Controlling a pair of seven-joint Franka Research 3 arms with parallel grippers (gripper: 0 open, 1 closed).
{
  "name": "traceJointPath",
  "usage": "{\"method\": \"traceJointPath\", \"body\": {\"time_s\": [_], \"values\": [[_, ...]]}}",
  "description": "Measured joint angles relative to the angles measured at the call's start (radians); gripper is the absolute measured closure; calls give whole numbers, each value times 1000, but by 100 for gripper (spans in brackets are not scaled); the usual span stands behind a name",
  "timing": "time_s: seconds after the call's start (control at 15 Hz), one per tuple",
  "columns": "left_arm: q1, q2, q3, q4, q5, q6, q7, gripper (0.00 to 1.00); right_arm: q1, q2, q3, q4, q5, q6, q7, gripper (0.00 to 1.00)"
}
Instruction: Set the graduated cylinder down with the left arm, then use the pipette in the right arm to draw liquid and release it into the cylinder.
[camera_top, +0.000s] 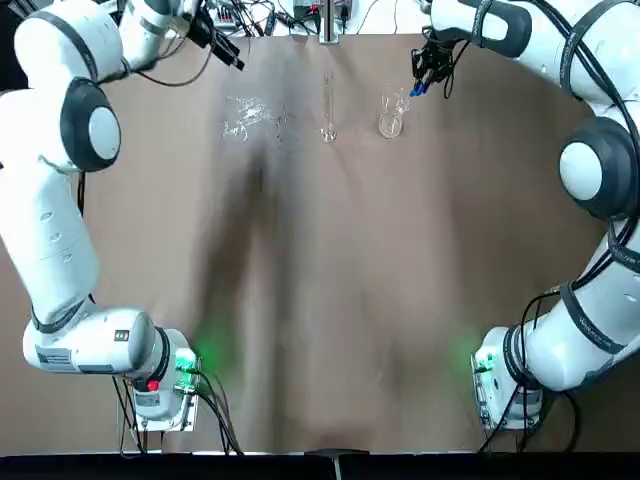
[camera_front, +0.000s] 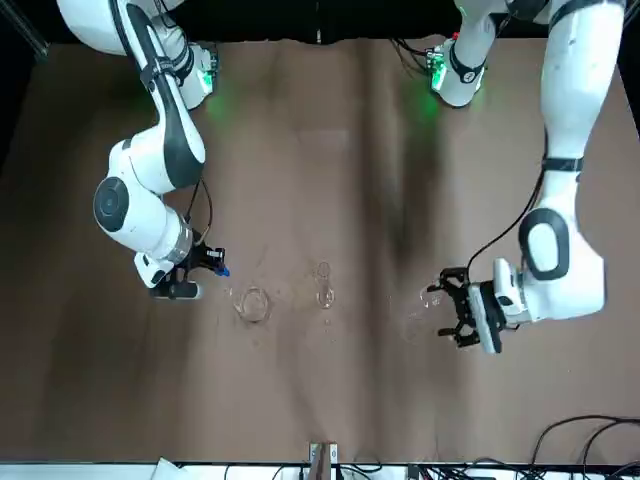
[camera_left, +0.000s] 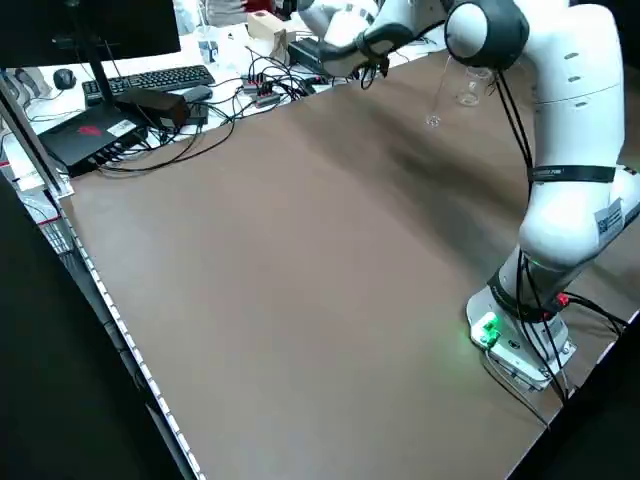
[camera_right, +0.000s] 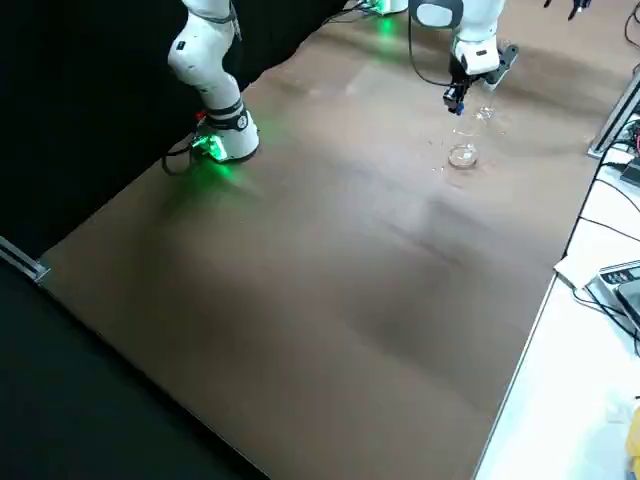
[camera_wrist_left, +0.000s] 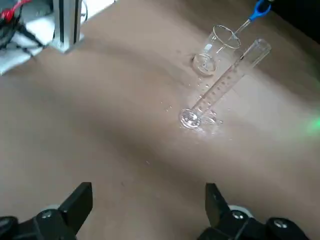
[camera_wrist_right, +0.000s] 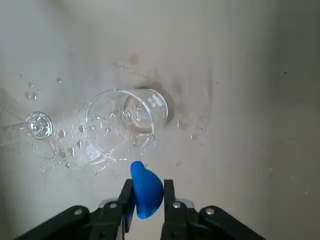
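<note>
Both of my grippers are near the far edge of the table: my left gripper (camera_wrist_left: 147, 210) hangs wide open and empty, well apart from the graduated cylinder (camera_wrist_left: 220, 85), which stands upright on its foot. My right gripper (camera_wrist_right: 145, 200) pinches the pipette (camera_wrist_right: 146, 190) by its blue bulb, just beside the beaker (camera_wrist_right: 125, 122), with the cylinder farther on toward my left arm.

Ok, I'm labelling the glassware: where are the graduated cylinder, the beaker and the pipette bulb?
graduated cylinder (camera_wrist_left: 220, 87): left wrist view, middle of the marked tube.
beaker (camera_wrist_right: 122, 122): right wrist view, on its clear wall.
pipette bulb (camera_wrist_right: 146, 191): right wrist view, blue bulb between the right hand's fingers.
</note>
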Motion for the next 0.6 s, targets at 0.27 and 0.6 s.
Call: {"method": "traceJointPath", "body": {"time_s": [0.27, 0.6], "values": [[11, -122, 1, -20, 194, -100, -385, 0, -4, 0, -1, 3, 0, -1, 0, 70], [22, -360, 3, -147, 475, -200, -950, 0, -12, 0, -2, 4, 1, -12, 2, 70]]}}
